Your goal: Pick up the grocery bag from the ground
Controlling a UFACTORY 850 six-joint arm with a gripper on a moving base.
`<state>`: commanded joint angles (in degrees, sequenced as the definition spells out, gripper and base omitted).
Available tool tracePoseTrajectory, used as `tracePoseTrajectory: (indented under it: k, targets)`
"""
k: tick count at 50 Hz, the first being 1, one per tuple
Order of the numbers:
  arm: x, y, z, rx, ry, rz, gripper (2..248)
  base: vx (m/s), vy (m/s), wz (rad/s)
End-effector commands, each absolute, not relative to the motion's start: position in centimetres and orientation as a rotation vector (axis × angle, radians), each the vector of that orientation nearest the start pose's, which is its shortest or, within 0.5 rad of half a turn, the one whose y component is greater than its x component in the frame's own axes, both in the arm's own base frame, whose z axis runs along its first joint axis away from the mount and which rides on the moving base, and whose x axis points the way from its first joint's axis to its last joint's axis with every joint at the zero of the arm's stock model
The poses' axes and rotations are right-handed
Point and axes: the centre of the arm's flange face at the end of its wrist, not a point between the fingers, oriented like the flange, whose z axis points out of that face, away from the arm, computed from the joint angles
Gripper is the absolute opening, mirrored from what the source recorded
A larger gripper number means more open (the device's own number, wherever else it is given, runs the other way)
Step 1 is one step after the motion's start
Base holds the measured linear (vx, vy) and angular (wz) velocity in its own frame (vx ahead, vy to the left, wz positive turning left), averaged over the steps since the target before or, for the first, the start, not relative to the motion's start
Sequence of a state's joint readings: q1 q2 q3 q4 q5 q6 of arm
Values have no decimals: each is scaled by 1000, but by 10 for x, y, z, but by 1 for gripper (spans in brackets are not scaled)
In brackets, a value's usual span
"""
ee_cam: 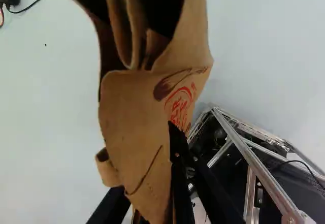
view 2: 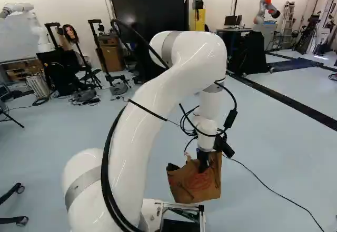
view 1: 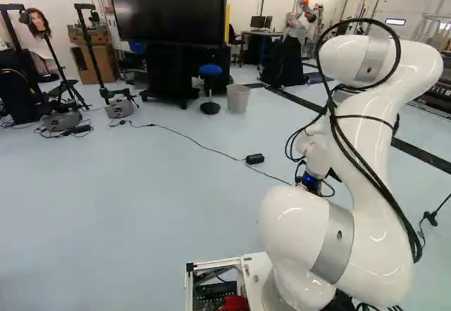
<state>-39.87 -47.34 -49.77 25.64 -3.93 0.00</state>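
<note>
In the right base view my gripper (view 2: 203, 163) hangs below the wrist, just past the front of the base, with its fingers at the upper part of a brown paper grocery bag (view 2: 196, 185). The bag is creased and appears to hang clear of the floor. Seen from the wrist, the gripper (ee_cam: 155, 198) is shut on the folded paper of the bag (ee_cam: 133, 117), which stretches ahead of the fingers with its red print showing. The paper covers part of the fingers. My arm hides the bag in the left base view.
The base's metal frame (ee_cam: 249, 158) lies close beside the bag. A cable with a black box (view 1: 255, 159) crosses the floor. Farther off stand a grey bin (view 1: 238, 98), a blue stool (view 1: 210, 89), a large screen and another robot (view 2: 263, 12).
</note>
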Motion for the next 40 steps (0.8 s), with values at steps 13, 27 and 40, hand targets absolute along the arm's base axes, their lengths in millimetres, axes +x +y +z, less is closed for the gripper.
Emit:
tracePoseTrajectory:
  k: [13,27,40]
  targets:
    - [338,-286,139,-2607,1698,2,21,0,0,0]
    - [333,-283,160,-2608,1702,-36,21,0,0,0]
    - [328,-279,180,-2611,1703,-75,21,0,0,0]
